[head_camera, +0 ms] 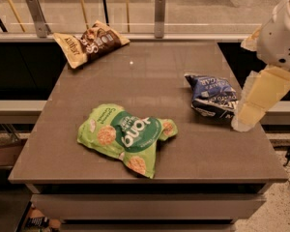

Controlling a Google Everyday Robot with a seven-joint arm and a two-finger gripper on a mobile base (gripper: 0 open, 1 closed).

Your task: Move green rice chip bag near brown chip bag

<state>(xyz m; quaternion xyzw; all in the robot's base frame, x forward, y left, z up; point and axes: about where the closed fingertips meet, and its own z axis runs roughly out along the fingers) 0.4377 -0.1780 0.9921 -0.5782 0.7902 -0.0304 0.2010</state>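
Note:
The green rice chip bag (127, 137) lies flat near the front of the brown table (150, 81), left of centre. The brown chip bag (91, 43) lies at the table's far left corner, against the railing. The two bags are far apart. My gripper (246, 114) hangs at the table's right edge, just right of a dark blue bag (213, 95), with the white arm (280, 33) above it. It holds nothing that I can see and is well away from the green bag.
The dark blue bag lies on the right side of the table. A glass railing with metal posts (159, 14) runs along the far edge. The floor drops away past the front and right edges.

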